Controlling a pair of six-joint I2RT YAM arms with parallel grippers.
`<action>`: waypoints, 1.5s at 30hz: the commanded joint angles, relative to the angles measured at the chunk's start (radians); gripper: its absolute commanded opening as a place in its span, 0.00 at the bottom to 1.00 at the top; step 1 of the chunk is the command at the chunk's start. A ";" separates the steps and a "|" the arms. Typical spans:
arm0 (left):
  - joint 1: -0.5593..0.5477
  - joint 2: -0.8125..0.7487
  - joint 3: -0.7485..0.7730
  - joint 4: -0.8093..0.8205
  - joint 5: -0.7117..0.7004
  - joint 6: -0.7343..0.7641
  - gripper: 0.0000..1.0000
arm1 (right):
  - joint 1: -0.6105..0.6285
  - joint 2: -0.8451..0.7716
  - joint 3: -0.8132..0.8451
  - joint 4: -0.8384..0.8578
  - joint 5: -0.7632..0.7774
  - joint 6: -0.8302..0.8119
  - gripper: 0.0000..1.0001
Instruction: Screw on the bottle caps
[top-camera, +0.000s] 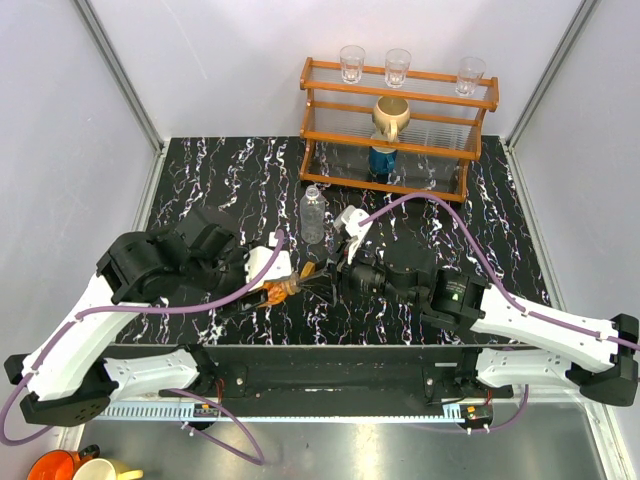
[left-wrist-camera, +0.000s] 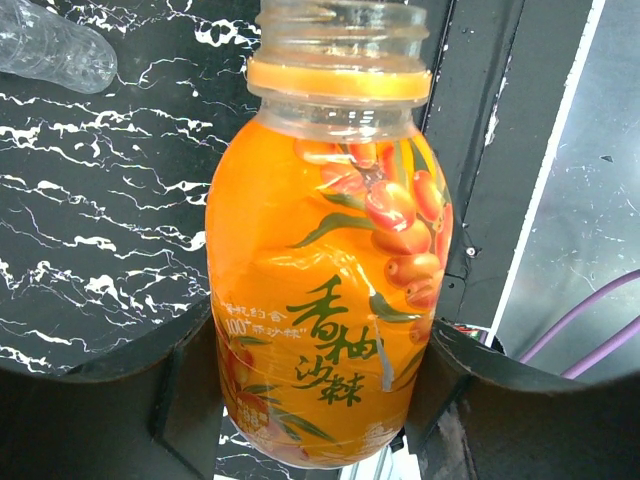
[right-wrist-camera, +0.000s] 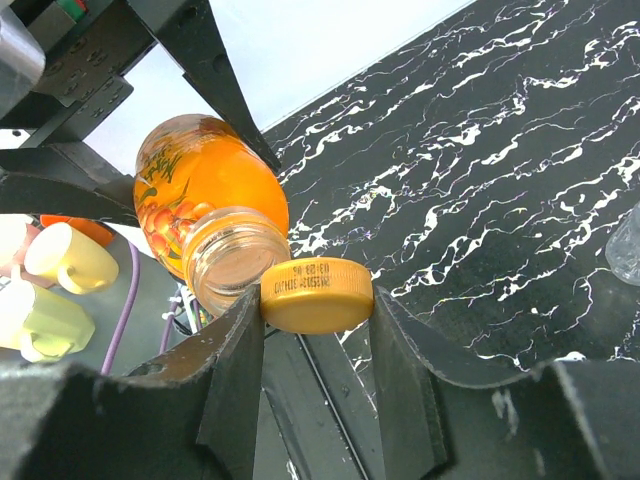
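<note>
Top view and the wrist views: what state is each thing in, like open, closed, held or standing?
orange bottle: uncapped, held sideways in the left gripper.
orange cap: pinched in the right gripper, at the bottle's mouth, not screwed on.
clear bottle: lying on the table; cap unclear.
tan mug: upright in the rack.
glasses: three, upright on top.

In right gripper (right-wrist-camera: 317, 305), cap (right-wrist-camera: 317, 293) beside mouth of short bottle (left-wrist-camera: 330, 300) in left gripper (left-wrist-camera: 315, 355).

orange cap (right-wrist-camera: 317, 293) | clamped between jaws | at orange bottle (right-wrist-camera: 215, 215) mouth
</note>
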 joint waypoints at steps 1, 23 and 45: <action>0.005 -0.021 0.069 0.174 0.068 -0.030 0.48 | 0.023 0.024 -0.036 -0.055 0.005 0.008 0.12; 0.017 -0.030 0.096 0.163 0.092 -0.036 0.50 | 0.033 0.013 -0.056 -0.054 0.002 0.024 0.11; 0.028 -0.047 0.020 0.070 0.160 0.084 0.39 | 0.039 -0.067 0.005 -0.216 -0.096 -0.019 0.13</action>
